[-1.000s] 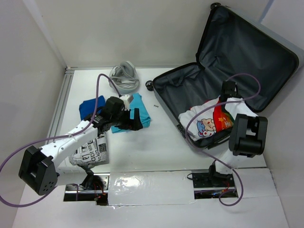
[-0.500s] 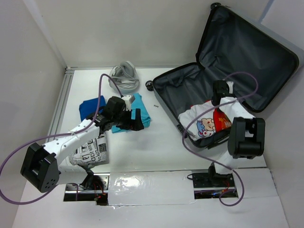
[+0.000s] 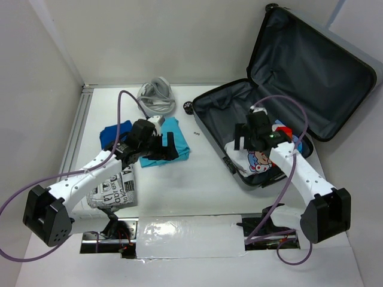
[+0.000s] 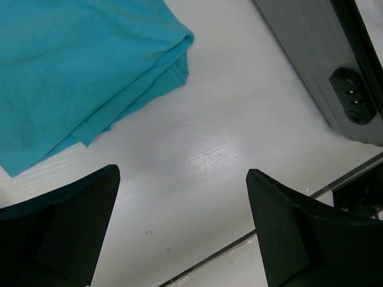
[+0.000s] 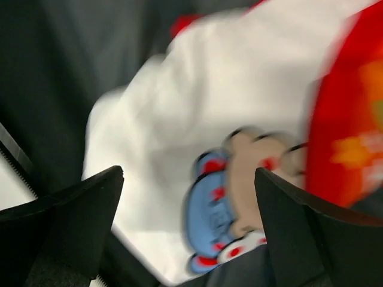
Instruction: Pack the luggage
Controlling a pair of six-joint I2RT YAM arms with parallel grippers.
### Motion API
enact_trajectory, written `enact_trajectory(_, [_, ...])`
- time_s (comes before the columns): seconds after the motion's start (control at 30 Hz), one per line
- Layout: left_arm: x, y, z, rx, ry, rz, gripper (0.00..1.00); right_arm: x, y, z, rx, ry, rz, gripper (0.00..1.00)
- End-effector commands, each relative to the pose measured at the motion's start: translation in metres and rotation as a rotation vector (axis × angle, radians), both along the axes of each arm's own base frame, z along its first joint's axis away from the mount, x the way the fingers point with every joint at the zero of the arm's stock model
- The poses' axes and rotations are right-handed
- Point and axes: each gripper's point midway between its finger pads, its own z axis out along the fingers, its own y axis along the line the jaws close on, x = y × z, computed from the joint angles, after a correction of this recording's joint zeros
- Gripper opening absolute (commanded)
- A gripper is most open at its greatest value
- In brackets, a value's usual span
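The luggage point(image 3: 218, 110) lies open at the right, its lid point(image 3: 311, 66) propped up against the wall. Inside its dark lining lies a white garment with a cartoon print point(image 3: 258, 161) and red parts. My right gripper point(image 3: 245, 139) hovers open just above that garment point(image 5: 209, 113), holding nothing; its wrist view is blurred. My left gripper point(image 3: 166, 148) stands open over the bare table at the near edge of a folded teal shirt point(image 3: 178, 133). In the left wrist view the teal shirt point(image 4: 78, 66) fills the upper left and the luggage's ribbed shell point(image 4: 311, 66) the upper right.
A dark blue folded cloth point(image 3: 114, 134) lies left of the teal shirt. A newsprint-patterned item point(image 3: 114, 194) sits under the left arm. A grey bundle point(image 3: 157, 97) rests at the back by the wall. White walls close in the table.
My right gripper has opened and swung from the luggage's right side leftward over the white garment. The left arm has barely shifted.
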Motion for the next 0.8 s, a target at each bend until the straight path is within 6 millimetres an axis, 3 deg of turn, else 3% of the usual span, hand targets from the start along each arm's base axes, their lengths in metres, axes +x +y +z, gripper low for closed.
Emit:
enact_trajectory(0.0, [0.006, 0.012, 0.015, 0.004, -0.014, 0.100, 1.00, -0.030, 0.044, -0.019, 0.164, 0.100, 0.082, 0.97])
enact_trajectory(0.1, [0.004, 0.015, 0.015, 0.009, -0.006, 0.122, 1.00, -0.040, 0.042, -0.035, 0.157, 0.147, 0.043, 0.92])
enact_trajectory(0.13, [0.006, 0.019, 0.018, 0.010, -0.017, 0.151, 1.00, -0.049, 0.045, -0.049, 0.169, 0.189, 0.031, 0.81])
enact_trajectory(0.17, [0.004, 0.019, 0.016, 0.009, -0.004, 0.159, 1.00, -0.052, 0.047, -0.054, 0.182, 0.199, 0.024, 0.61])
enact_trajectory(0.27, [0.006, 0.027, 0.021, 0.011, -0.001, 0.206, 1.00, -0.060, 0.049, -0.073, 0.211, 0.221, -0.023, 0.57])
enact_trajectory(0.37, [0.011, 0.034, 0.029, 0.022, -0.025, 0.240, 1.00, -0.058, 0.045, -0.073, 0.190, 0.197, -0.045, 0.55])
enact_trajectory(0.43, [0.012, 0.041, 0.031, 0.028, -0.016, 0.260, 1.00, -0.054, 0.047, -0.057, 0.161, 0.161, -0.033, 0.55])
enact_trajectory(0.53, [0.016, 0.047, 0.033, 0.023, -0.012, 0.288, 1.00, -0.034, 0.057, -0.007, 0.105, 0.020, 0.025, 0.70])
enact_trajectory(0.57, [0.015, 0.047, 0.036, 0.016, -0.021, 0.288, 1.00, -0.021, 0.059, 0.022, 0.078, -0.063, 0.040, 0.77])
enact_trajectory(0.6, [0.017, 0.050, 0.037, 0.009, -0.016, 0.307, 1.00, -0.015, 0.066, 0.038, 0.073, -0.109, 0.068, 0.81])
enact_trajectory(0.7, [0.011, 0.067, 0.034, 0.002, 0.009, 0.380, 1.00, -0.001, 0.105, 0.087, 0.080, -0.254, 0.205, 0.93])
enact_trajectory(0.73, [0.012, 0.077, 0.035, 0.003, 0.012, 0.425, 1.00, 0.001, 0.133, 0.089, 0.083, -0.273, 0.281, 0.95])
enact_trajectory(0.77, [0.005, 0.087, 0.028, 0.018, 0.047, 0.464, 1.00, 0.003, 0.150, 0.092, 0.058, -0.288, 0.349, 0.95])
